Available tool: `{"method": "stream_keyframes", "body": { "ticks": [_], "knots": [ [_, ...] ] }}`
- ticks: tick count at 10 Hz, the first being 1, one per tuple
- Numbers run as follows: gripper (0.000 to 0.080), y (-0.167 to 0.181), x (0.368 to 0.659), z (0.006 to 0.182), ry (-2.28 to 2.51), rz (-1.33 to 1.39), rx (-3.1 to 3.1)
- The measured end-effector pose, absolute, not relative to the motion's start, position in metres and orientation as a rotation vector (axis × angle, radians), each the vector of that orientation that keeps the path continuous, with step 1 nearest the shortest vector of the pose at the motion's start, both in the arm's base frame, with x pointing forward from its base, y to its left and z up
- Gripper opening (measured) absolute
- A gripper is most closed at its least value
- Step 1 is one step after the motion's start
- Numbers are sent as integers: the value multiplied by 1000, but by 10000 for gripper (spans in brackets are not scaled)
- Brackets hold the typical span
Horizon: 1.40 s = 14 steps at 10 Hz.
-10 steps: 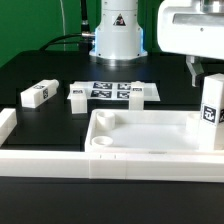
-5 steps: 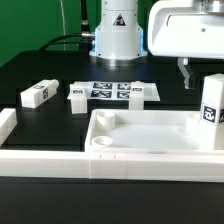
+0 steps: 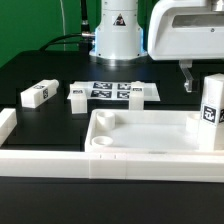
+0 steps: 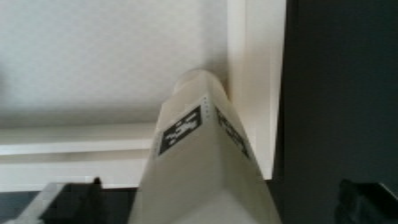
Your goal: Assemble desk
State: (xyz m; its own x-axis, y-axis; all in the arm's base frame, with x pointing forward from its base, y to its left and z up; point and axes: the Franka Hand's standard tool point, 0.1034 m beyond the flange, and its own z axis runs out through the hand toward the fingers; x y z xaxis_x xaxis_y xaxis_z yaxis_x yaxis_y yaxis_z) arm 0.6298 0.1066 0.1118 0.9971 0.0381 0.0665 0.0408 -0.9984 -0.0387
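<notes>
White leg (image 3: 210,110) standing up in desk top (image 3: 140,150) on exterior view's right, claw (image 4: 217,200) open wide over it, 2nd leg (image 3: 37,94) lying flat on black table (image 3: 60,68).

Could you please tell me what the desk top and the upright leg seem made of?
The large white tray-like desk top looks like matte moulded plastic: uniform colour, rounded rim. The upright white block leg probably matches: same dull white faces.

Exterior view: you are looking low across the desk top (image 3: 150,160), facing the arm's base (image 3: 118,35). Wrist view: you are peering down, close, onto the leg (image 4: 199,150) below the gripper (image 4: 214,202); both views are sharing it.
</notes>
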Motion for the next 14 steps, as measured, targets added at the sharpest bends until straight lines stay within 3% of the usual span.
{"method": "stream_keyframes", "body": {
  "ticks": [7,8,9,10,11,14],
  "knots": [
    [649,103,630,111,-815,-110,-3028],
    [548,103,630,111,-815,-110,-3028],
    [548,103,630,111,-814,-110,-3029],
    [366,103,630,111,-814,-110,-3029],
    [288,103,630,111,-808,-110,-3030],
    [288,103,630,111,-732,-110,-3047]
  ]
}}
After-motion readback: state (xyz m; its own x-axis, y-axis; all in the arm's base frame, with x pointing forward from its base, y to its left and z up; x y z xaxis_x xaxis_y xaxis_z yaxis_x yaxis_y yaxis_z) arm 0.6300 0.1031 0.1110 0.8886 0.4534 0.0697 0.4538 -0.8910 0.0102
